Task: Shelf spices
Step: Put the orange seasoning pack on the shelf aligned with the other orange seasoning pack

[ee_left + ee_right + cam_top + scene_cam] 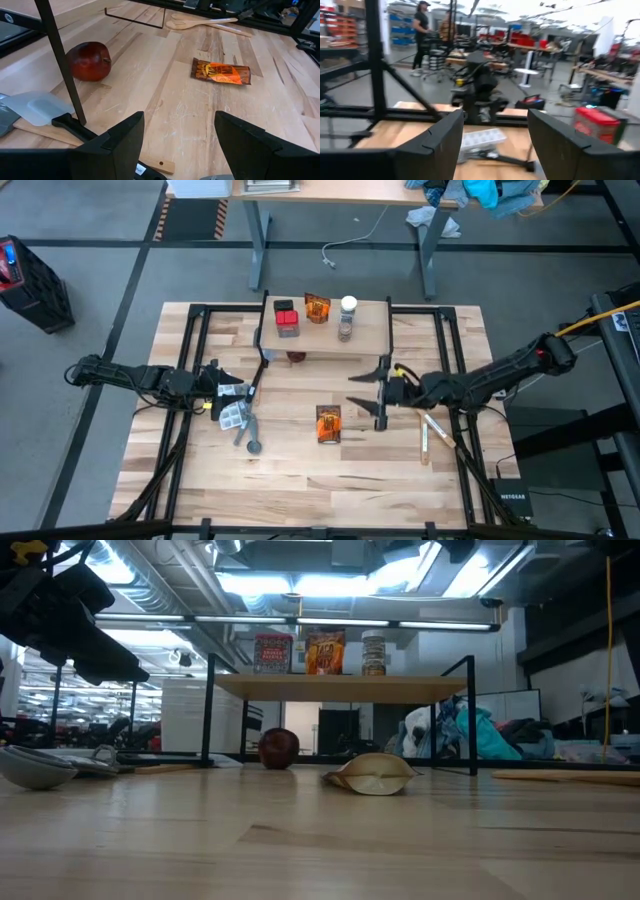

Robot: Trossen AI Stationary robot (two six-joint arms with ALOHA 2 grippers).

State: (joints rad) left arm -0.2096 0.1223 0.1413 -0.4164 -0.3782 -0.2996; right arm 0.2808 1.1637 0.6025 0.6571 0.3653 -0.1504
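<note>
The shelf (325, 335) stands on thin black legs at the table's far middle. On it stand a red-topped box (287, 318), an orange packet (318, 308) and a white-capped jar (347, 318), seen side by side in the low view as the box (272, 653), the packet (325, 652) and the jar (374, 653). A second orange packet (328, 423) lies flat on the table in front of the shelf (221, 72). Just right of this packet my right gripper (372, 395) hangs raised, open and empty (495, 127). At the table's left my left gripper (228, 387) is open and empty (180, 130).
A dark red fruit (296, 357) sits under the shelf. Grey and black utensils (240, 420) lie by my left gripper. A wooden spatula (435, 435) lies at the near right. A black frame (190, 380) runs along the table's sides. People stand in the room beyond (422, 30).
</note>
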